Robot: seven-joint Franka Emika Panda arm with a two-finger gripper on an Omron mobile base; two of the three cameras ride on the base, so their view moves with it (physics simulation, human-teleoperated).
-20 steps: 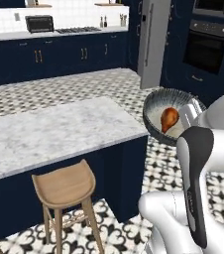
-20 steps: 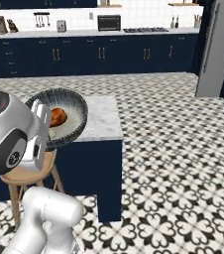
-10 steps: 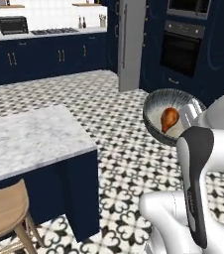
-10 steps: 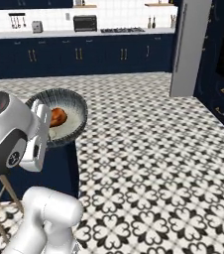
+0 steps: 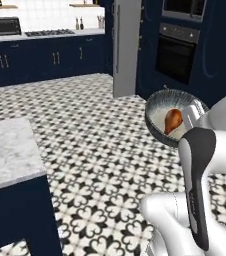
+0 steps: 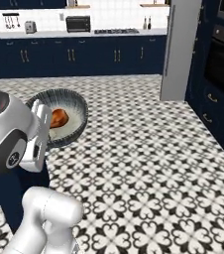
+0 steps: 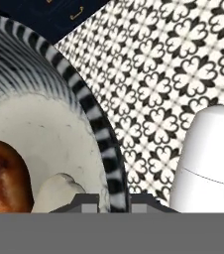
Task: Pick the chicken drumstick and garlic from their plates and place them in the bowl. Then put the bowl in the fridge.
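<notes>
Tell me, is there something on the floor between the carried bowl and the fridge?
Nothing visible. The gripper is shut on the rim of the bowl, with the chicken drumstick and garlic inside. Bare patterned floor runs to the grey fridge, whose door looks closed.

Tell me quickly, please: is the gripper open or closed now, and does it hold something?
Gripper: closed on the rim of the bowl, carrying it with the drumstick and garlic inside.

Home kitchen, probably: navy cabinets (image 5: 45, 62), wall oven (image 5: 177, 50), patterned tile floor (image 6: 148, 163).
</notes>
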